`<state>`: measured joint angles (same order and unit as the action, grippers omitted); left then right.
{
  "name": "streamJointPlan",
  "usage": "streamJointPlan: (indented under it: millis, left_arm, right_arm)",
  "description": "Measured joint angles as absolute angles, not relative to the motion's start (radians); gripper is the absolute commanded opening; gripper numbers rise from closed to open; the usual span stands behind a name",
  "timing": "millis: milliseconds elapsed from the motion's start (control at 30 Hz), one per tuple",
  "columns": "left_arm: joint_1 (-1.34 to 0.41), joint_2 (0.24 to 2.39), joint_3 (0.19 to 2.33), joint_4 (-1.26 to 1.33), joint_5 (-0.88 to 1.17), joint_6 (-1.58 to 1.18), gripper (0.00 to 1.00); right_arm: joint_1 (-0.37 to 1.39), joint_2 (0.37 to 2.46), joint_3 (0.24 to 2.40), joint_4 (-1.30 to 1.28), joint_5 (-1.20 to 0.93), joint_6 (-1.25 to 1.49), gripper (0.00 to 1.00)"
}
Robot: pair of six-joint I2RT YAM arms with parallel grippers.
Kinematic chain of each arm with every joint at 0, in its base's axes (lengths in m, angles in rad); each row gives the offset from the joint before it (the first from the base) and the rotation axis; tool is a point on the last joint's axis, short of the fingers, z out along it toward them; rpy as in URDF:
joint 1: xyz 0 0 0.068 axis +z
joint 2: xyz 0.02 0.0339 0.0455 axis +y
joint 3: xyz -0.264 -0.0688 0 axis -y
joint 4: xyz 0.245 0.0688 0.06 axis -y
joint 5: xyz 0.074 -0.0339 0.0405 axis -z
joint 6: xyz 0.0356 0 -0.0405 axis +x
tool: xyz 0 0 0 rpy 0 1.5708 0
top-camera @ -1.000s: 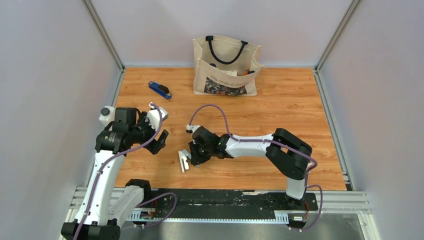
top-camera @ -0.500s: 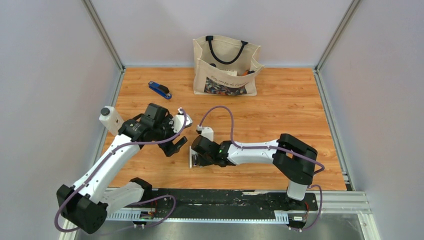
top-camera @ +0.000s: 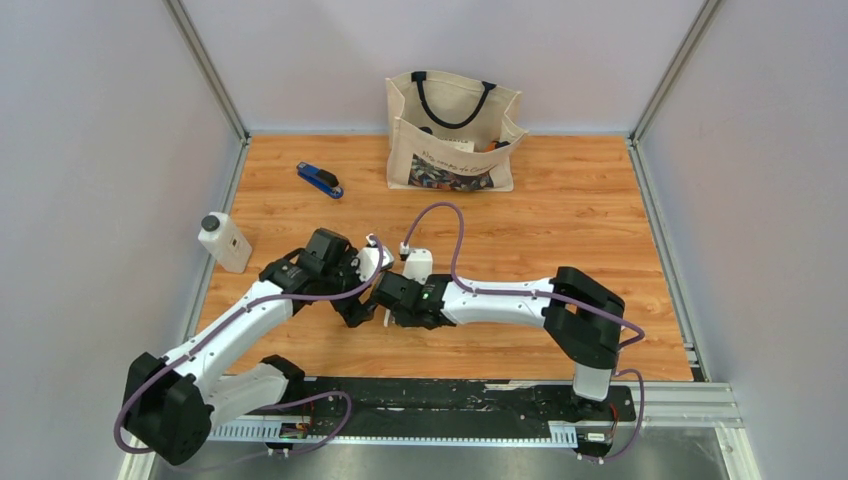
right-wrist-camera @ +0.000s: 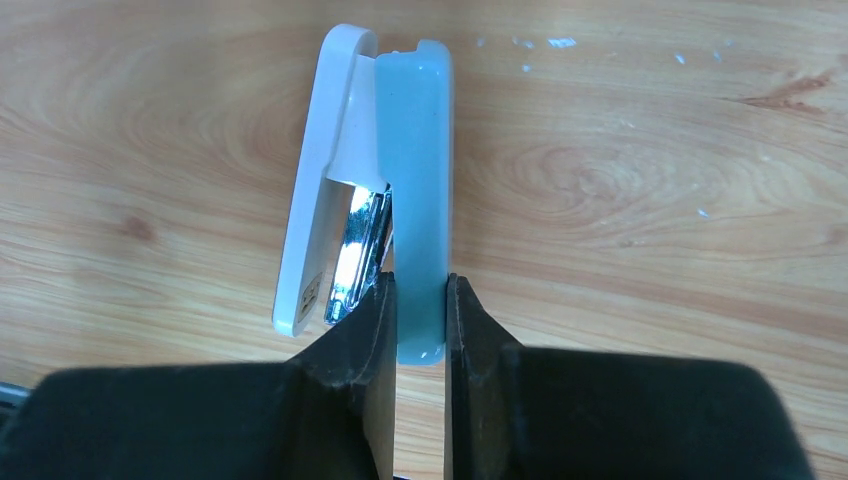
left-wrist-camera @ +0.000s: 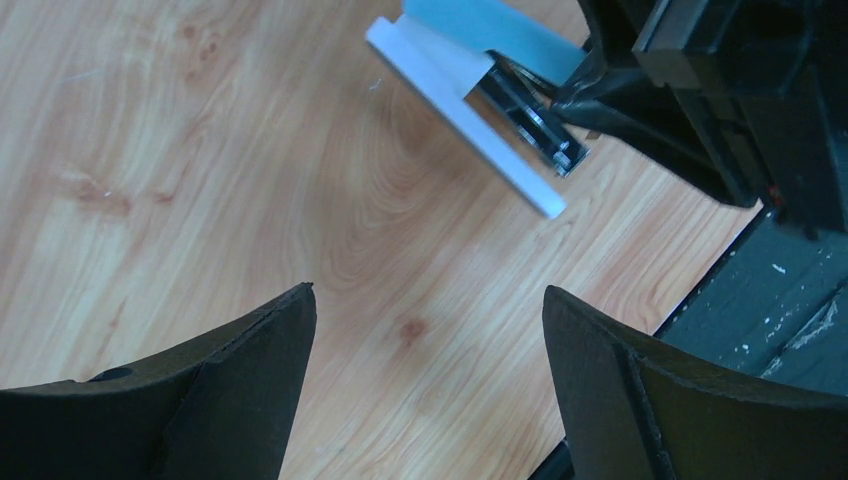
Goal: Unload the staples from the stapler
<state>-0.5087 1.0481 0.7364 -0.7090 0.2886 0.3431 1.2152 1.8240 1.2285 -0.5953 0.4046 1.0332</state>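
The dark blue stapler [top-camera: 320,180] lies on the wooden table at the back left, far from both grippers. No loose staples show. My right gripper [top-camera: 392,306] [right-wrist-camera: 421,290] is shut on the pale blue top arm of a pale grey-blue and white stapler [right-wrist-camera: 412,150]. That stapler is hinged open, with its white base [right-wrist-camera: 318,190] and shiny metal magazine [right-wrist-camera: 356,255] swung to the left. My left gripper [top-camera: 357,310] [left-wrist-camera: 428,300] is open and empty, low over bare wood. It sits just left of the right gripper, and the pale stapler [left-wrist-camera: 452,100] lies ahead of its fingers.
A canvas tote bag [top-camera: 452,130] stands at the back centre. A small white bottle [top-camera: 224,242] with a black cap stands by the left wall. A black rail [top-camera: 450,395] runs along the near edge. Grey walls close in both sides.
My left arm swung right and down, from beside the white bottle to right next to the right gripper. The right gripper shifted slightly with the pale stapler still in it.
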Motion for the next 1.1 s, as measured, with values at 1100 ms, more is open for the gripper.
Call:
streamJointPlan:
  millis: [1100]
  left_arm:
    - [-0.516,1.166,0.733,-0.616,0.427,0.376,0.76]
  right_arm:
    - [1.176,1.792,1.305,-0.577,0.397,1.102,0.0]
